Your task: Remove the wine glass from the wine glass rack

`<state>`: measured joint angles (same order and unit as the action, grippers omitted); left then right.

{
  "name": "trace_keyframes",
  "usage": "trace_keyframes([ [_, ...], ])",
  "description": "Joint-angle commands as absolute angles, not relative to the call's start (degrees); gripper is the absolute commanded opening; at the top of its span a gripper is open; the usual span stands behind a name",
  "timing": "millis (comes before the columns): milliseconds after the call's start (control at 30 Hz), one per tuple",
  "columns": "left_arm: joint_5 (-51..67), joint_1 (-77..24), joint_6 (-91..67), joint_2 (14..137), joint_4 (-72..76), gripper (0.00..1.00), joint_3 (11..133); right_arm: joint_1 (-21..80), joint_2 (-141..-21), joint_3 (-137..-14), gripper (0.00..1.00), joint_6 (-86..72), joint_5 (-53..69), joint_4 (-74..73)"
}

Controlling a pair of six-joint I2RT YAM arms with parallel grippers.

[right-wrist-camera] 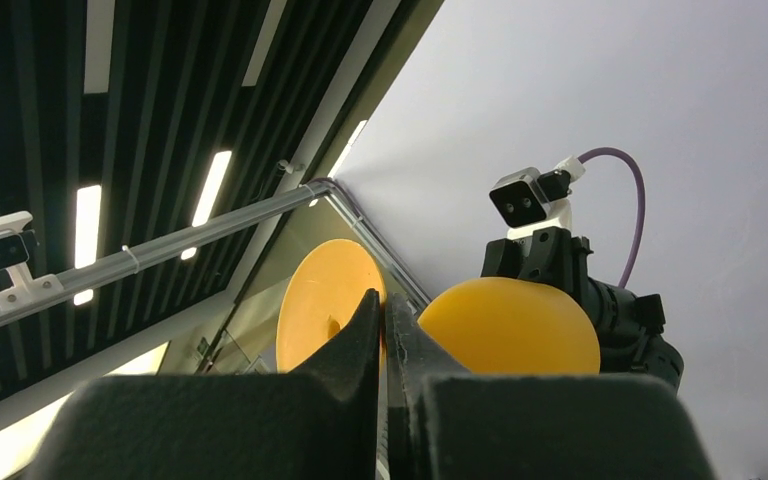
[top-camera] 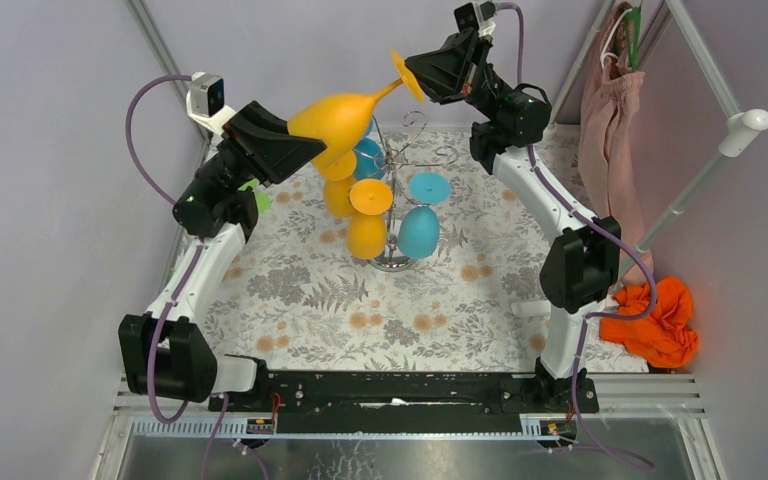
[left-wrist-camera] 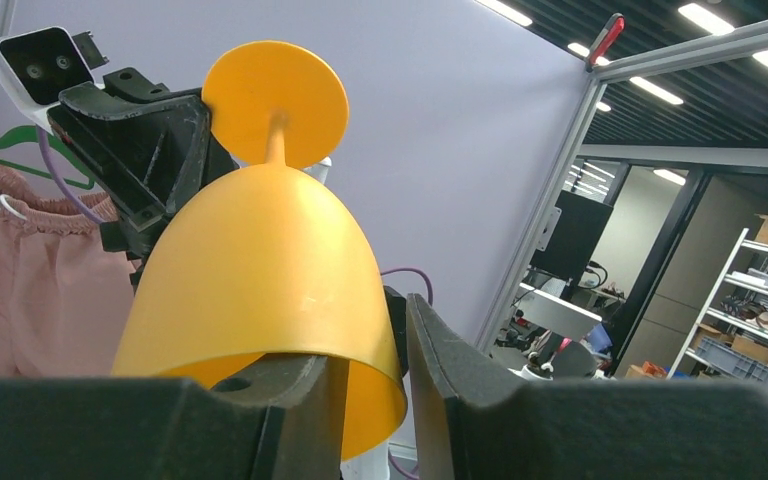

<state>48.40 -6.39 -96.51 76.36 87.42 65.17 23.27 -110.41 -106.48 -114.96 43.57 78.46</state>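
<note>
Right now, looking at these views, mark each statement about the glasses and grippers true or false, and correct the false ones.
1. The orange wine glass is up in the air, between the two arms. True.
2. The right gripper grips the glass by its bowl. False: it is shut on the stem, beside the foot.
3. Only orange glasses hang on the rack. False: blue glasses hang there too.
4. The left gripper is at the bowl end. True.

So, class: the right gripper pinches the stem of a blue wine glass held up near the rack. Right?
No: the wine glass is orange, not blue, as the top external view shows. The right gripper does pinch its stem, held up near the rack.
</note>
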Motion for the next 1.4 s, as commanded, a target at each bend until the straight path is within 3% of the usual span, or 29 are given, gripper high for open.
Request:
trace_keyframes([
  [0,47.5,-6.8,-95.1,75.3,90.7,0.32,65.0,23.9,-106.6,-105.3,0.00,-114.3,45.0,82.3],
  [100,47.8,-6.9,-94.1,74.9,88.8,0.26,64.9,24.2,-106.2,-104.8,0.00,-114.3,45.4,82.6],
  [267,48.5,-6.9,-89.6,72.8,82.9,0.00,64.3,24.1,-105.7,-104.2,0.00,-114.2,45.7,83.1],
  [400,46.7,-6.8,-79.4,67.1,68.7,0.00,62.5,24.1,-105.2,-103.8,0.00,-114.1,45.6,83.5],
  [467,45.8,-6.9,-75.3,64.6,62.9,0.00,62.6,24.1,-105.0,-103.6,0.12,-113.6,45.6,83.2],
  [533,45.4,-6.9,-72.8,62.8,59.6,0.00,62.8,24.1,-104.8,-103.8,0.17,-112.9,45.9,82.8],
  [633,45.2,-6.8,-70.0,60.8,55.4,0.00,63.8,24.1,-104.5,-103.8,0.37,-112.0,45.9,82.2],
  [700,45.1,-6.8,-68.0,59.6,52.7,0.00,64.5,24.2,-104.3,-104.0,0.58,-111.5,46.1,81.4],
  [800,44.4,-6.8,-62.3,57.7,44.9,0.00,66.8,24.2,-104.2,-103.9,0.72,-110.5,47.0,79.2],
  [1033,30.0,-6.8,-37.9,54.8,1.6,0.00,83.0,21.0,-101.8,-97.8,0.75,-109.4,47.0,77.8],
  [1367,7.0,-5.9,-26.5,74.0,-38.5,0.00,114.0,16.5,-98.1,-87.9,0.75,-110.3,48.0,79.4],
])
